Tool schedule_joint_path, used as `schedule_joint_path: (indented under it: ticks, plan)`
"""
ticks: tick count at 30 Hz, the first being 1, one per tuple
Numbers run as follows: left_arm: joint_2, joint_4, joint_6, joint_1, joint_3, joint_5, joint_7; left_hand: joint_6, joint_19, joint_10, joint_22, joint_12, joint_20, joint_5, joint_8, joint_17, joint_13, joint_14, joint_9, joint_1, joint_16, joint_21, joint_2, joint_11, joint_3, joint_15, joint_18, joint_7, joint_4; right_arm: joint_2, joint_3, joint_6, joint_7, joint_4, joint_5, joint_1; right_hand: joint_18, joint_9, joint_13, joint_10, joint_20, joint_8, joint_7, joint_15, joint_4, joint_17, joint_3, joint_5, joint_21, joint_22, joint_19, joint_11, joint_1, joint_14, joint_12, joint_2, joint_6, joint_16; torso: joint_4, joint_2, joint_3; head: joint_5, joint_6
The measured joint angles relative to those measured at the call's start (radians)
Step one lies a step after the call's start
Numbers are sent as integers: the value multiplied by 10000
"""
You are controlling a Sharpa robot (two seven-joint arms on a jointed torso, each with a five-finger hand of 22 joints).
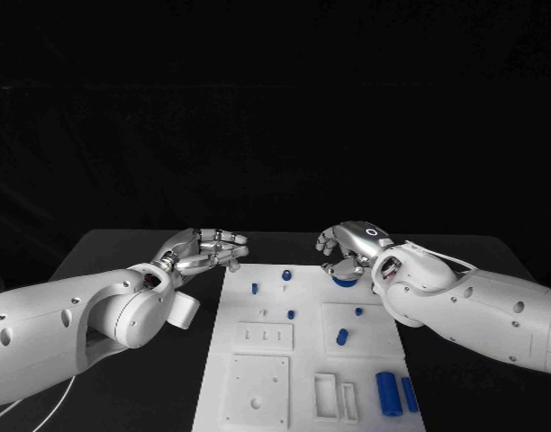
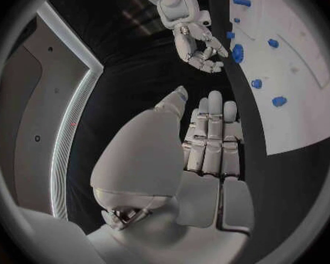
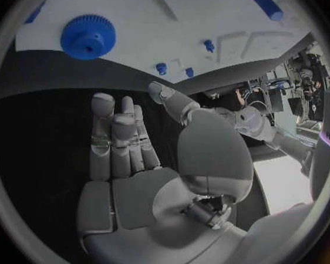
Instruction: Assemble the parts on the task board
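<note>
Both hands empty, the right hand (image 1: 354, 245) hovers with fingers half-curled over the blue gear (image 3: 88, 36) at the board's (image 1: 257, 378) far edge; it should descend squarely and pinch the rim, while the left hand (image 1: 208, 249) idles half-curled beside the board.

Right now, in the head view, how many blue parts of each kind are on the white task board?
Blue gear: 1
Long blue cylinders: 2
Small blue pegs: 5
Total: 8
</note>
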Motion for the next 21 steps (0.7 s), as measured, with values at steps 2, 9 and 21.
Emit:
schedule_joint_path:
  ticks: [2,9,21]
  plan:
    - [16,-20,0,0,0,5,9,0,0,0,0,0,0,0,0,0,0,0,0,0,0,0,0,0,0,0,-2,0,0,-210,31,83,43,73,210,17,0,-8,176,0,-28,0,-1,0,-27,29,-27,-194,0,0,28,0,85,1,128,85,1,40,-46,-25,24,25,8]
    - [28,-58,0,0,-6,23,24,0,0,0,-1,0,0,0,0,0,-1,0,1,0,0,0,0,0,0,0,-6,0,0,-520,55,594,71,-57,989,29,1,-23,4151,339,-115,0,-348,-196,-147,167,-518,-128,-37,0,120,-269,60,195,2965,119,11,76,-156,-90,88,62,20]
    - [47,-65,0,0,-11,51,33,0,1,0,-2,0,1,0,0,1,8,0,-9,0,0,0,0,0,0,0,73,0,0,-265,54,1739,77,-967,1560,30,103,-168,9370,-245,-286,-150,-363,-526,-234,1085,-1006,345,546,7,392,-586,-245,-113,8344,264,-146,877,-173,-92,125,-16,-10]
